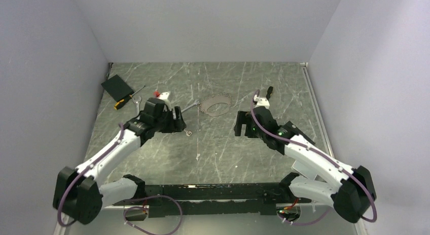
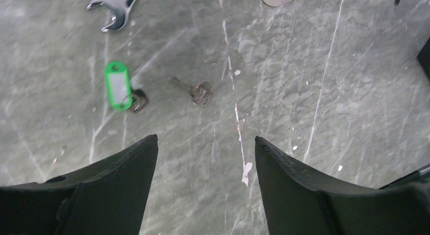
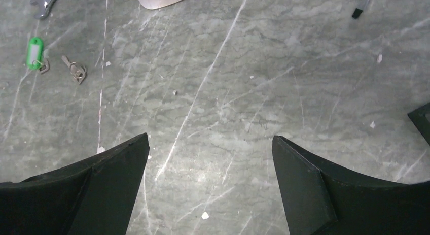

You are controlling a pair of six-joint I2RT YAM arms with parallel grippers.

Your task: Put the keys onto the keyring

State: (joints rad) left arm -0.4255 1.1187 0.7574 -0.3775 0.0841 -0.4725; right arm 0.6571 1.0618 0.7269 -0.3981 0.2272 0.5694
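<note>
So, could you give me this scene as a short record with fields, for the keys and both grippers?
green key: flat on the table, beside the silvery key, apart from it
silvery key: flat on the table, nothing touching it
left gripper: open, empty, both keys ahead of it
right gripper: open, empty
wrench: on the table beyond the keys

The left arm (image 1: 109,151) and the right arm (image 1: 317,156) are built of white links joined by black housings, and a purple cable (image 1: 251,114) is looped along each. A small green light (image 1: 252,127) is seen on the right wrist. Matte black, wedge-shaped fingers (image 2: 116,194) are shown at the lower edge of both wrist views.
</note>
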